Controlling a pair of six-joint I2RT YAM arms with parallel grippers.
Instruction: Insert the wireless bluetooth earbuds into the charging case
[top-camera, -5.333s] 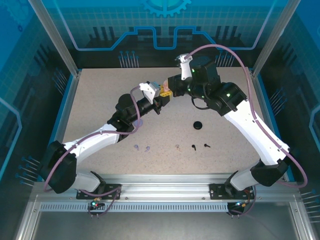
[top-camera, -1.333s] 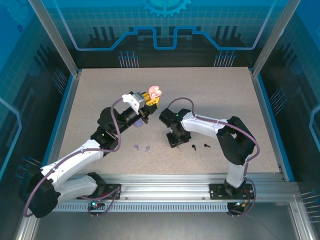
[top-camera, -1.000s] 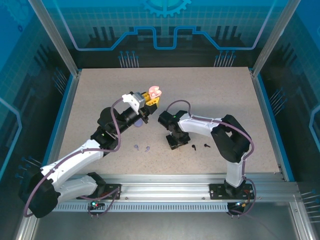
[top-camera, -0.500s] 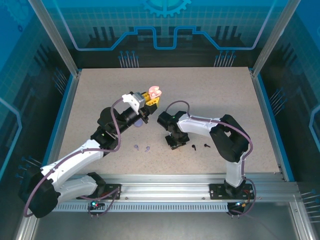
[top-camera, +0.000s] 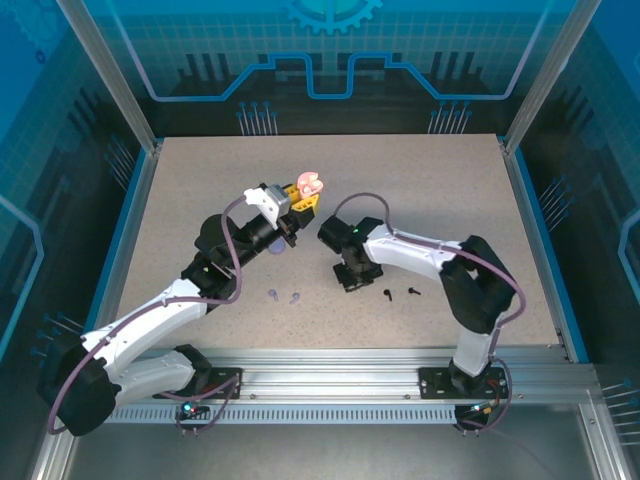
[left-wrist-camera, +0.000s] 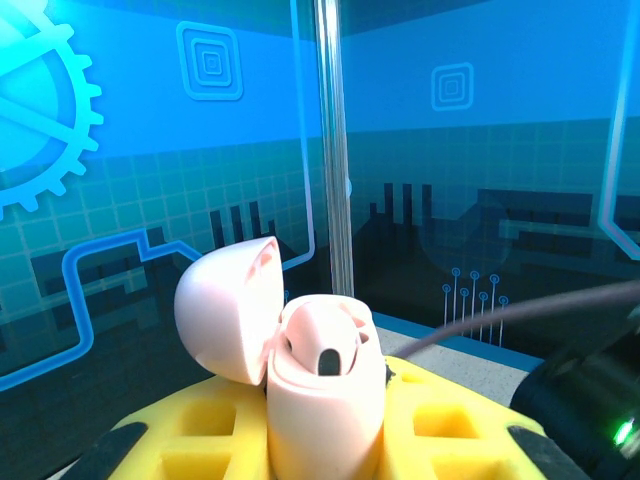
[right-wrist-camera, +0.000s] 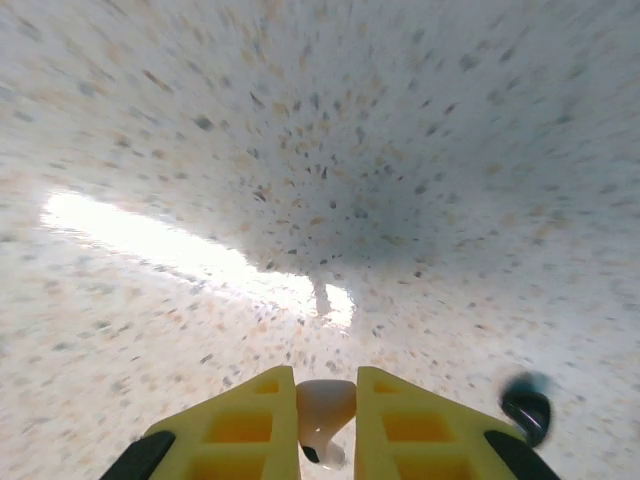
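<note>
Between the fingers (right-wrist-camera: 240, 425) of your right hand (right-wrist-camera: 326, 376), low over the worktop (right-wrist-camera: 300, 150), you have a pink earbud (right-wrist-camera: 325, 405) pinched, while your left hand (top-camera: 303, 198) clamps the open pink case (left-wrist-camera: 320, 385).

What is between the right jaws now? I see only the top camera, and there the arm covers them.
Observer: The right wrist camera shows a pale pink earbud pinched between the right jaws.
Operator: Is the pink case ready to receive it?
Observer: The left wrist camera shows the pink case upright in the left jaws, its lid swung fully open.
Operator: Is a socket visible?
Observer: Not clearly; the dark oval in the top of the case is a mark on a pink earbud already seated in it.
</note>
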